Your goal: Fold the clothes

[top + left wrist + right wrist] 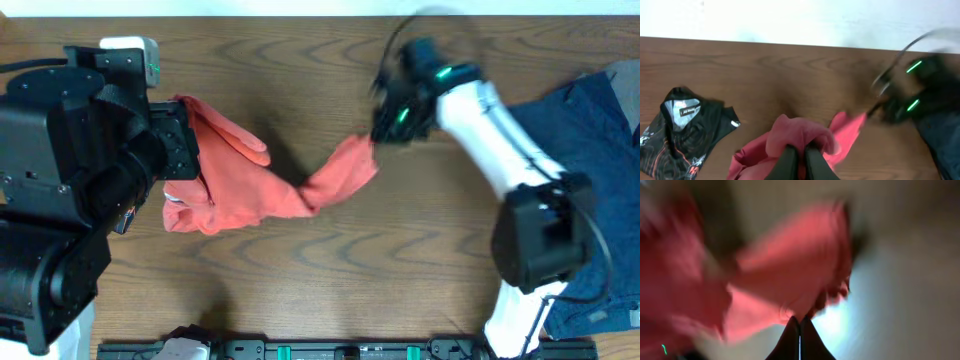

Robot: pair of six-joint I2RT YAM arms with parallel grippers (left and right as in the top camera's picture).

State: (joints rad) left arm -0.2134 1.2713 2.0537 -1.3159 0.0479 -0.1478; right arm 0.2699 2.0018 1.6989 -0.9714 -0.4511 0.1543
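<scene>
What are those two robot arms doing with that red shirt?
Both arms have hold of the coral-red T-shirt. The left gripper is shut on one bunched end and the right gripper is shut on the opposite edge, so the shirt stretches between them across the wooden table. It is crumpled and not folded yet. A navy blue garment and a black printed garment lie off to the sides, untouched.

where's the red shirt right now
In the overhead view the coral-red T-shirt hangs bunched, left of centre above the table, its left end in the left gripper and its right end pinched by the right gripper.
</scene>
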